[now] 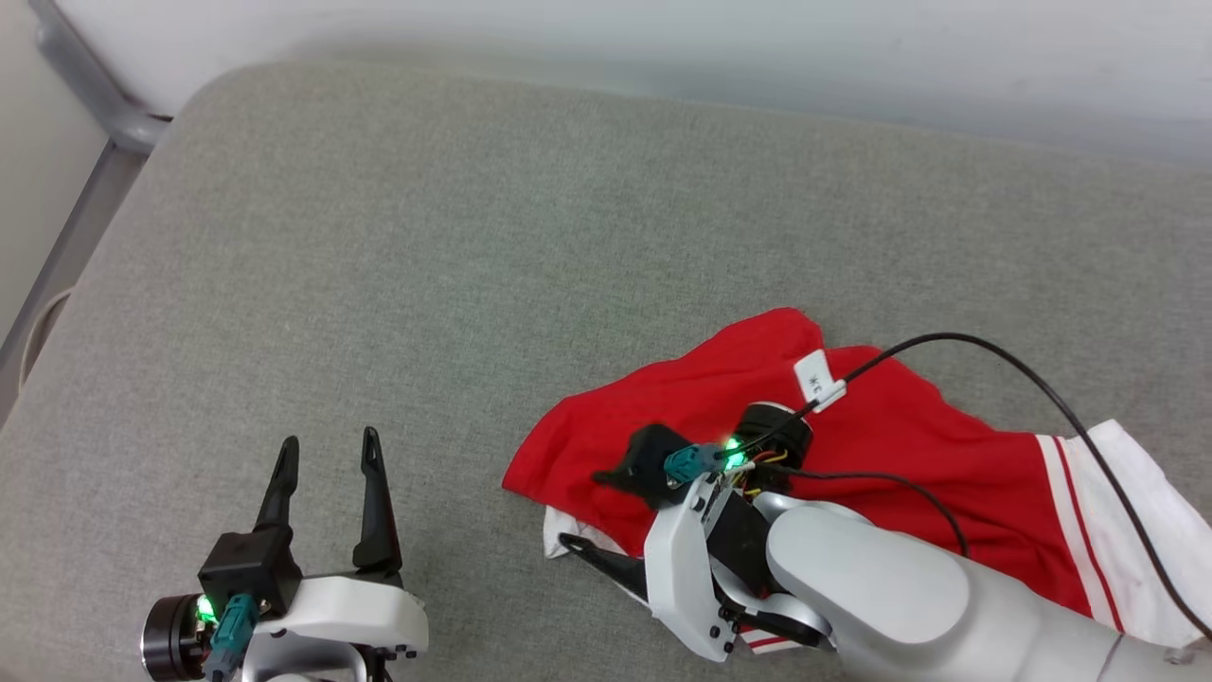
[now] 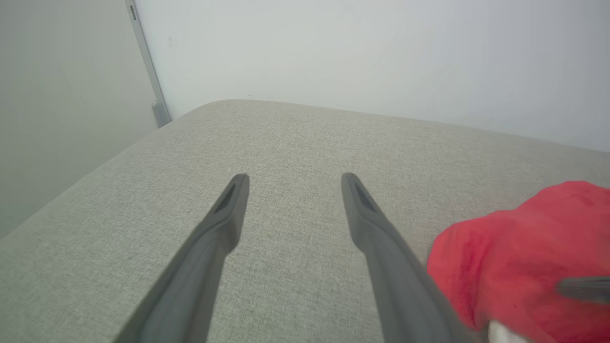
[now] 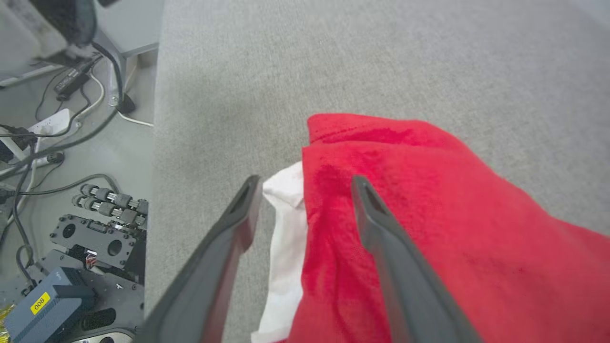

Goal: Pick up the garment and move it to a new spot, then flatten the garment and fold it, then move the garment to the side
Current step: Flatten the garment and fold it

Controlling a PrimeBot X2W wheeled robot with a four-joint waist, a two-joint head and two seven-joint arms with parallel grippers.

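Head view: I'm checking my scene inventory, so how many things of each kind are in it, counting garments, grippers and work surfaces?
Garment: 1
Grippers: 2, the left gripper and the right gripper
Grey padded surface: 1
Total: 4

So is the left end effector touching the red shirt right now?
Apart. The head view shows bare grey cushion between the left end effector and the nearest edge of the garment.
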